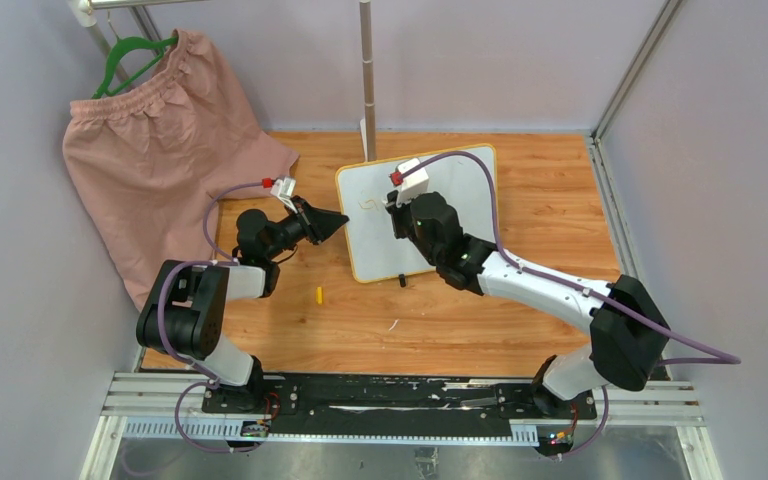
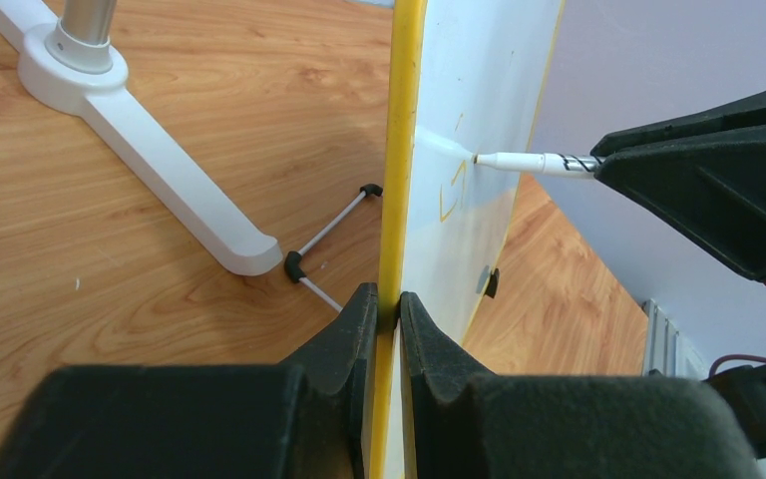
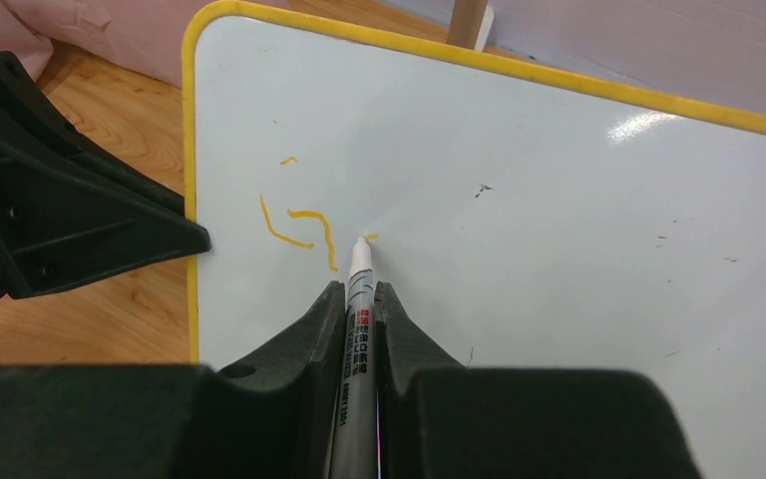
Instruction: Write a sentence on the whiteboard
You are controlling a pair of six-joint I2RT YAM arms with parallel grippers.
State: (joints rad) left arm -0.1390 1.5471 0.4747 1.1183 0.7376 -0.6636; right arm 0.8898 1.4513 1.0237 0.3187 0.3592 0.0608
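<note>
The whiteboard [image 1: 460,190], white with a yellow frame, stands tilted on the wooden table. My left gripper [image 1: 340,221] is shut on its left edge; in the left wrist view the two pads [image 2: 359,319] pinch the yellow frame [image 2: 400,150]. My right gripper [image 3: 361,291] is shut on a silver marker [image 3: 356,339] whose white tip touches the whiteboard [image 3: 559,249]. Of the sentence, only a few yellow-orange strokes [image 3: 299,225] show, just left of the tip. The marker [image 2: 534,163] also meets the board face in the left wrist view.
Pink shorts [image 1: 160,170] hang on a green hanger at the back left. A white stand's pole [image 1: 367,70] rises behind the board, and its base [image 2: 160,170] lies on the wood. A small yellow cap [image 1: 319,295] lies in front of the board, near a black clip foot [image 1: 401,279].
</note>
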